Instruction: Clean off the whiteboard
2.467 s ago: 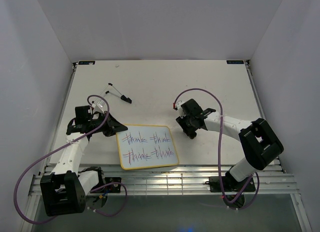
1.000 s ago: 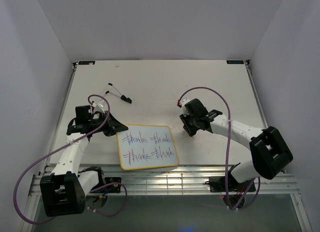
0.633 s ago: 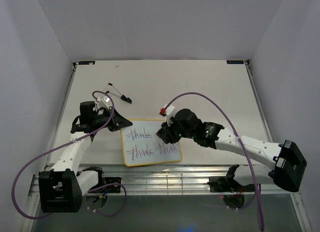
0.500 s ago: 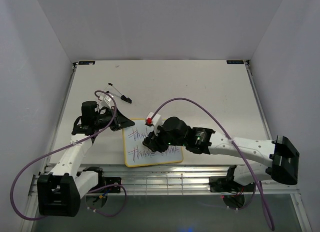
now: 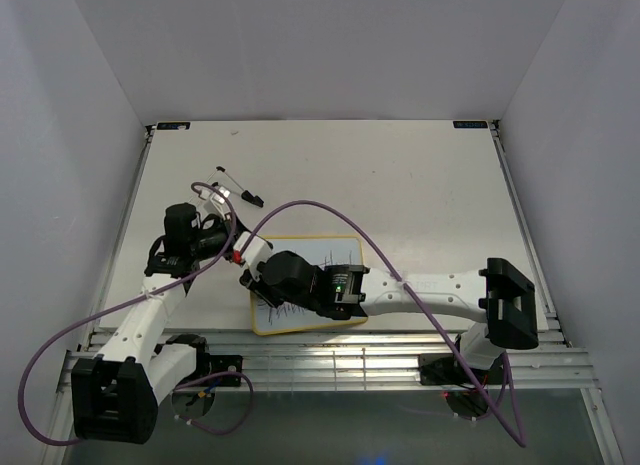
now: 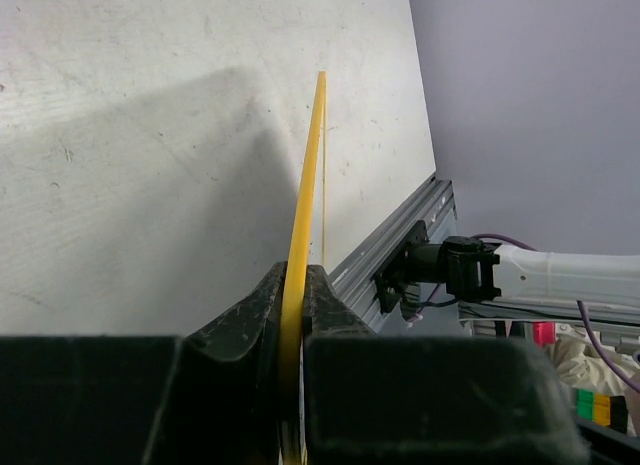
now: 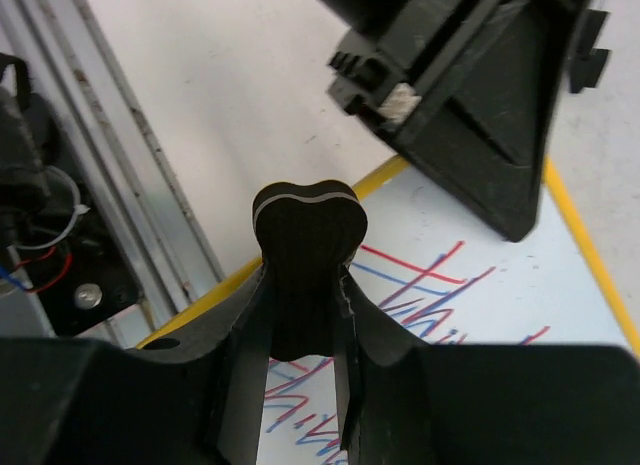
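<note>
The whiteboard (image 5: 338, 255), white with a yellow frame, is held up over the table's near middle. Red-blue writing (image 7: 420, 285) shows on its left part. My left gripper (image 5: 238, 247) is shut on the board's upper-left edge; in the left wrist view the yellow frame (image 6: 305, 195) runs edge-on out of the closed gripper (image 6: 293, 277). My right gripper (image 5: 262, 285) is over the board's left side, shut on a black eraser block (image 7: 308, 225) held on or just above the writing. The right arm hides the board's middle.
Two marker pens (image 5: 240, 191) lie on the table behind the left arm. A metal rail (image 5: 330, 360) runs along the near table edge, close below the board. The left gripper's body (image 7: 470, 95) sits just beyond the eraser. Walls close in on three sides.
My right arm swung in from the right and swept leftwards across the board with the eraser. The board's upper right now looks white. The left gripper kept hold as the board shifted slightly right.
</note>
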Tool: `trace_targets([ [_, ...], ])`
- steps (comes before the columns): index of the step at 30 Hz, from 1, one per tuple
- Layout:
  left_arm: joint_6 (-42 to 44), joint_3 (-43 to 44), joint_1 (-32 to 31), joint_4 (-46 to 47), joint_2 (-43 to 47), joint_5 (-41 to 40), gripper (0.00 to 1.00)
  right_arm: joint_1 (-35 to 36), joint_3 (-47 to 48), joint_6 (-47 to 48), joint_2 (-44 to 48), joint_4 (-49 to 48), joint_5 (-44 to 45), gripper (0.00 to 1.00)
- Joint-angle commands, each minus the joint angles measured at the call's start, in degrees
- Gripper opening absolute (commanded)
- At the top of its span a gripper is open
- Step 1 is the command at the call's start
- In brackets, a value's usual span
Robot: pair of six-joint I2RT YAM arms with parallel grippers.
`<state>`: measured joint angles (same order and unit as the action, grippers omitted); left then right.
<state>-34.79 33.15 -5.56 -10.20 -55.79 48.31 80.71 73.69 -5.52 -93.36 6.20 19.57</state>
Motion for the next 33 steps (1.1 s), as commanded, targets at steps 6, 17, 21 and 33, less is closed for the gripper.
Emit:
trace_targets([
  [6, 0.0, -1.0, -1.9, -0.1, 0.2, 2.6, 0.0, -5.1, -9.1, -2.7, 2.0, -3.2, 9.3, 0.25],
  [17, -0.8, -0.3, -3.2, -0.2, 1.4, 2.0, 0.0, -14.3, -26.7, -8.0, 11.1, -4.4, 8.7, 0.25],
  [21, -1.2, -0.1, -3.7, -0.1, 1.9, 0.8, 0.0, -14.4, -26.4, -8.3, 12.8, -5.0, 4.0, 0.24],
  [33, -2.3, 0.9, -5.9, 0.0, 2.4, -2.0, 0.0, -1.6, -3.1, -6.0, 0.7, -0.4, -3.8, 0.25],
])
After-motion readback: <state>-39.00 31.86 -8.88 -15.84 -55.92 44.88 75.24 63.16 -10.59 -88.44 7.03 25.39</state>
